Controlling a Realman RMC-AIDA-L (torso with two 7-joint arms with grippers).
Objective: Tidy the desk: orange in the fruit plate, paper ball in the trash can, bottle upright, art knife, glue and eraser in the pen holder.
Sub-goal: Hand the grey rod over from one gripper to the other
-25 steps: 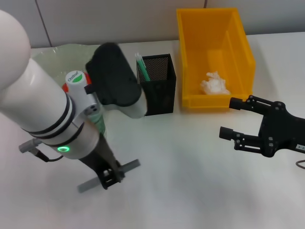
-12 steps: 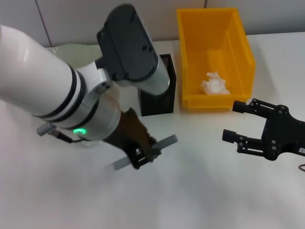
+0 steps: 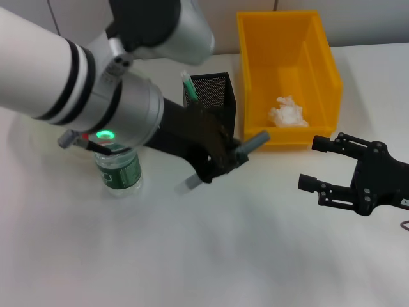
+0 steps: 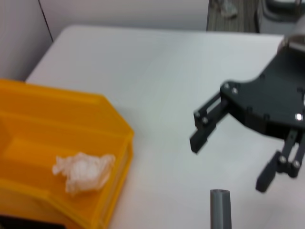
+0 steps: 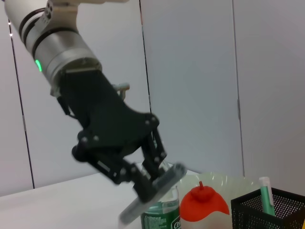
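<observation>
While the left gripper (image 3: 216,161) hung above the table (image 3: 255,256), its jaws were clamped on the grey art knife (image 3: 222,163).
It was just in front of the black pen holder (image 3: 214,96); the right gripper (image 3: 317,165) rested apart, jaws spread, beside the yellow trash can (image 3: 287,70) holding the paper ball (image 3: 287,112).

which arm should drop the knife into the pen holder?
Left. The left gripper is shut on the art knife, lifted off the desk right in front of the pen holder. The right gripper is open, empty, and off beyond the yellow bin.
</observation>
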